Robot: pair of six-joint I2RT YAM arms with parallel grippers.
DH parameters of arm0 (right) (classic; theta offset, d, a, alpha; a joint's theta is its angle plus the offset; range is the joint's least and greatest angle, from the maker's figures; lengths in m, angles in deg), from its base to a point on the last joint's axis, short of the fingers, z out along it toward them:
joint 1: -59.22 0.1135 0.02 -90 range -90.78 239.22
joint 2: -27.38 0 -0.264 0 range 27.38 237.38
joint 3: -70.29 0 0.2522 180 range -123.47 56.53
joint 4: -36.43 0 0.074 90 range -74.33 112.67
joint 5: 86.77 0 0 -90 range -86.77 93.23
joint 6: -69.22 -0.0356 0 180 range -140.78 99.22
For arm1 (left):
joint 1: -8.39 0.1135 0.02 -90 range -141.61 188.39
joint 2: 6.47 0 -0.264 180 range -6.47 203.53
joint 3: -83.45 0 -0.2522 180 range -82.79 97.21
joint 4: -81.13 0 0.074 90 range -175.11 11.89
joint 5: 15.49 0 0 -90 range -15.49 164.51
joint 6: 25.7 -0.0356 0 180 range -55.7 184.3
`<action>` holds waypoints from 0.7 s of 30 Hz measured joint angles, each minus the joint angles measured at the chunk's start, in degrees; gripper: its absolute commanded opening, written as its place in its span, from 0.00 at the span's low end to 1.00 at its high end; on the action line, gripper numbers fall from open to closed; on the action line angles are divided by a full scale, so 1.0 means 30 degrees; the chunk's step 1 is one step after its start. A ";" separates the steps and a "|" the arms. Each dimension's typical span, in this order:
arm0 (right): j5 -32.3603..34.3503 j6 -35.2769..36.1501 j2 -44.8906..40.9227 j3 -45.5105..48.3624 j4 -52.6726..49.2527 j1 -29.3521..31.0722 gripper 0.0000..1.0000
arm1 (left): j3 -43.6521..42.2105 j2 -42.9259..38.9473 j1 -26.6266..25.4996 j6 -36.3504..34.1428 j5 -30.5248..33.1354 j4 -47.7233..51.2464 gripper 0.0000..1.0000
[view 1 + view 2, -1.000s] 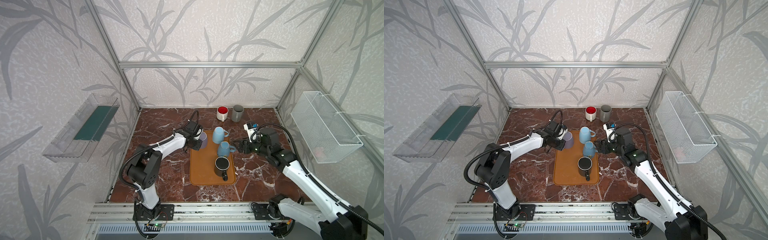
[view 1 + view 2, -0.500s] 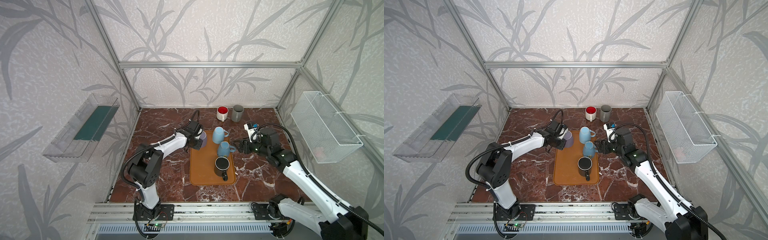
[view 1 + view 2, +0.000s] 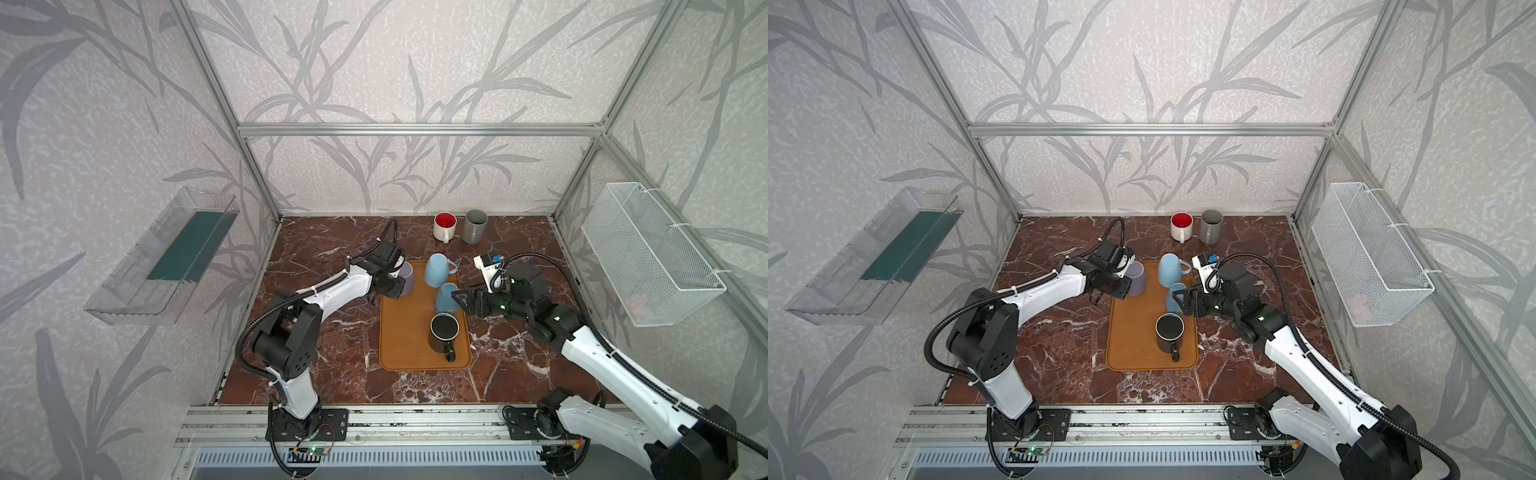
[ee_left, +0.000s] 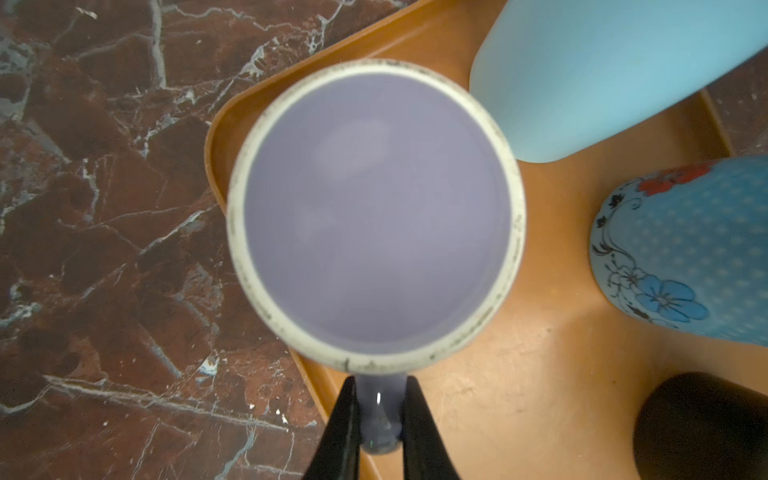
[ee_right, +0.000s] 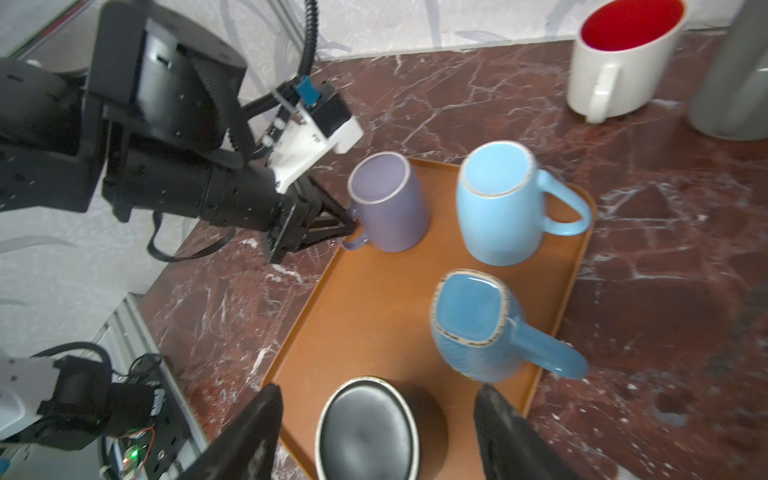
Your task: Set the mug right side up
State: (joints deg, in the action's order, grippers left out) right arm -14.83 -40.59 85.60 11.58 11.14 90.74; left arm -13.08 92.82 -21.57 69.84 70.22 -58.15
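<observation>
At tray (image 3: 409, 336) far-left corner, in both top views: mug (image 3: 407, 276), purple, base up. Left gripper (image 3: 394, 286) on its handle side. Right gripper (image 3: 458, 298) at tray's right edge, beside patterned blue mug (image 3: 444, 297), nothing held.

Left wrist: straight down onto mug (image 4: 376, 212) base, unglazed ring showing. Left fingers (image 4: 345, 432) clamped tight on handle (image 4: 380, 415), one each side.

Right wrist: mug (image 5: 388, 203) at tray corner, handle inside left gripper (image 5: 351, 228). Right fingers (image 5: 249, 440) spread wide, empty, either side of black mug (image 5: 370, 432).

Step, as judged: lift, then roll.
- Clear tray lip before rotating.
- Roll wrist half a turn; keep off plain blue mug (image 5: 498, 208) just beside.
- Handle-only pinch on glazed ceramic, so body likely to swing: go slow.
- Seat base flat before letting go.

Surface: red-brown marble (image 3: 324, 257), hard and probably slick; tray lip raised.

Room: aluminium frame, leaf-print walls. Wire basket (image 3: 648, 253) on wall right of tray, clear bin (image 3: 166, 257) on wall left of tray. Red-lined mug (image 3: 444, 226) and grey mug (image 3: 475, 225) upright behind tray.
</observation>
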 measured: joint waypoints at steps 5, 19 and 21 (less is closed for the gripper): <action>0.0066 -0.0947 0.0364 0.0066 0.1494 0.1996 0.73 | -0.0911 -0.1741 0.0007 0.0546 -0.0007 0.0007 0.06; 0.0401 -0.1479 0.0984 0.0066 0.2339 0.2674 0.73 | -0.1923 -0.1880 0.0022 0.1064 -0.0328 -0.0641 0.00; 0.0401 -0.1479 0.1027 0.0066 0.2346 0.2674 0.73 | -0.1923 -0.1880 0.0022 0.1122 -0.0415 -0.0699 0.00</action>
State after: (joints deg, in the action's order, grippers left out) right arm -13.63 -45.03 88.68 11.78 18.17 98.77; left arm -18.85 87.18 -21.50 73.20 68.97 -60.25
